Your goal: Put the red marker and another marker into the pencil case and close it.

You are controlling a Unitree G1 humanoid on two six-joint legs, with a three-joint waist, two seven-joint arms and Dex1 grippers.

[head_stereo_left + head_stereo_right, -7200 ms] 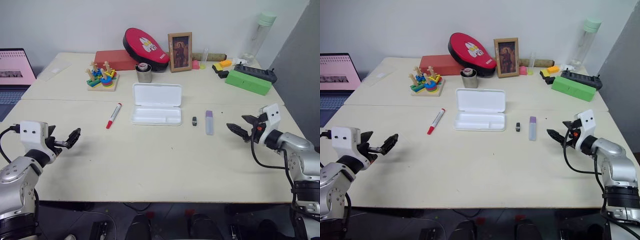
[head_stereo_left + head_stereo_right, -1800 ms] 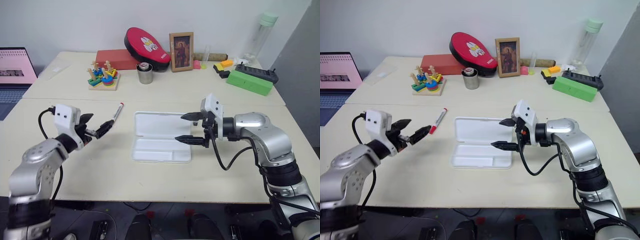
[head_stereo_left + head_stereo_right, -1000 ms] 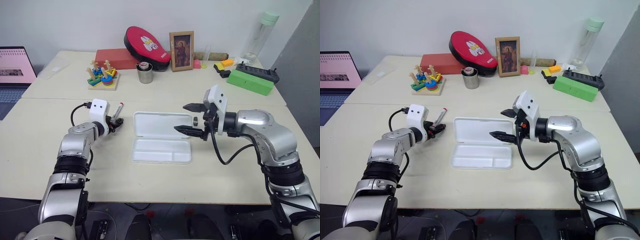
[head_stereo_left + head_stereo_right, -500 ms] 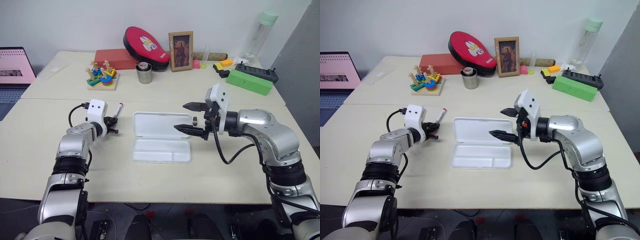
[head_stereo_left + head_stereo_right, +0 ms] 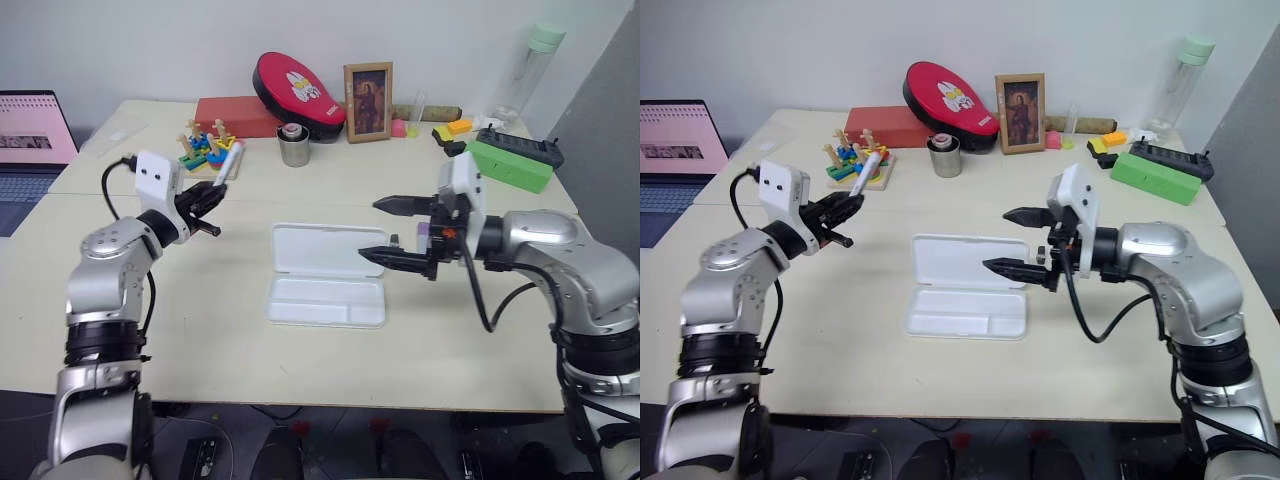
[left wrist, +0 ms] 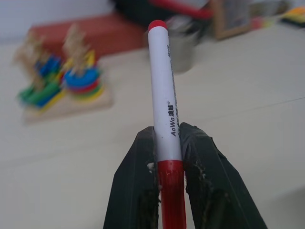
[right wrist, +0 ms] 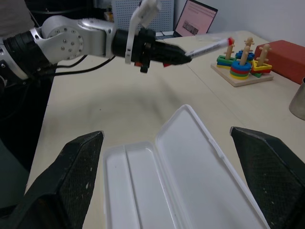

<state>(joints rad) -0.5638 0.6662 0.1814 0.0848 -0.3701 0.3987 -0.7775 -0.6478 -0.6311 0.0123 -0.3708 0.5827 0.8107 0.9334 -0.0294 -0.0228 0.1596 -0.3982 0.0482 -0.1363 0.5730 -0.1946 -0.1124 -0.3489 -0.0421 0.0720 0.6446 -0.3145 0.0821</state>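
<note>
Above table (image 5: 300, 350), red marker (image 6: 162, 95) between left pincer (image 6: 167, 143)

Head pair — both eyes look forward and down from above the near edge of the table (image 5: 330, 390), taking in the open pencil case (image 5: 325, 273) at centre; the right eye sits slightly to one side, same scene. Left wrist camera — close, looking along its fingers (image 6: 200, 157) at the red marker (image 6: 164, 119), away from the case toward the blurred stacking toy (image 6: 71, 86). Right wrist camera looks low across the case toward the left gripper (image 7: 183, 56); it shares case, marker and toy with the head views.
</note>
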